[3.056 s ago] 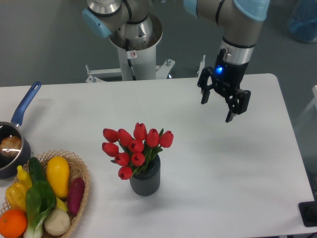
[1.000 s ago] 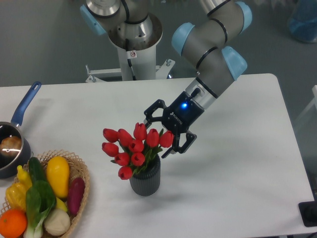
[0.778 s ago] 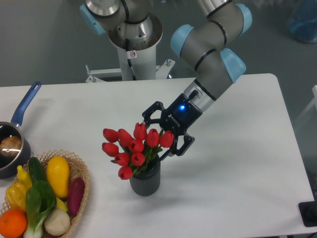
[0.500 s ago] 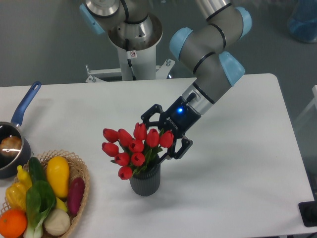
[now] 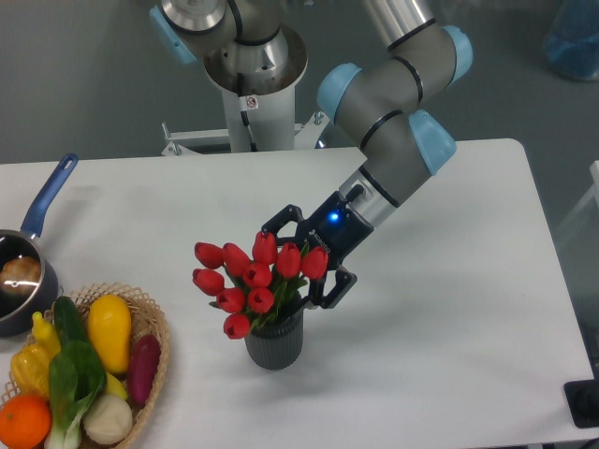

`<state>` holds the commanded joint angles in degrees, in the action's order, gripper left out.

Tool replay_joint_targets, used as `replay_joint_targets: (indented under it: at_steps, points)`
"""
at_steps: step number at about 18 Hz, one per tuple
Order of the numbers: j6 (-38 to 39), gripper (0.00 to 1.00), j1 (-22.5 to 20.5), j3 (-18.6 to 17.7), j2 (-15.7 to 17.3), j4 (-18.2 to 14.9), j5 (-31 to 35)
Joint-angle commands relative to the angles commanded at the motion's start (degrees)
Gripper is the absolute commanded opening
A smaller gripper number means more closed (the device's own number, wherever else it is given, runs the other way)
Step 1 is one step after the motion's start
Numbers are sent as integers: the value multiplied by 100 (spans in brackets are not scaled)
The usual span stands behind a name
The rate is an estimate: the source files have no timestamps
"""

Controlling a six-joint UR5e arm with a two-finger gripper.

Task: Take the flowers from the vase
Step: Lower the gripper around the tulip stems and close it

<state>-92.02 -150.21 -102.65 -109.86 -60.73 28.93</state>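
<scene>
Now the white table (image 5: 449, 309) is seen with the arm (image 5: 398, 140) reaching down over it from the back. At the left edge a basket (image 5: 154, 329) with vegetables is placed, and behind it a pot (image 5: 28, 253) with a blue handle. Near the middle the flowers (image 5: 255, 276) are standing in the vase (image 5: 275, 339). The gripper (image 5: 301, 259) is kept spread apart just behind the right tulips, one finger on each side of them; nothing is held by it.
</scene>
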Motion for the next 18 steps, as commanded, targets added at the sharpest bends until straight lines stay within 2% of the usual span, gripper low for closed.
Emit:
replay_joint_targets:
  at_steps: [5, 14, 18]
  points:
    - [-9, 100, -35, -79, -26, 0, -353]
    - [-167, 100, -61, -158, -167, 9, -564]
    - [-167, 100, -114, -185, -167, 9, -941]
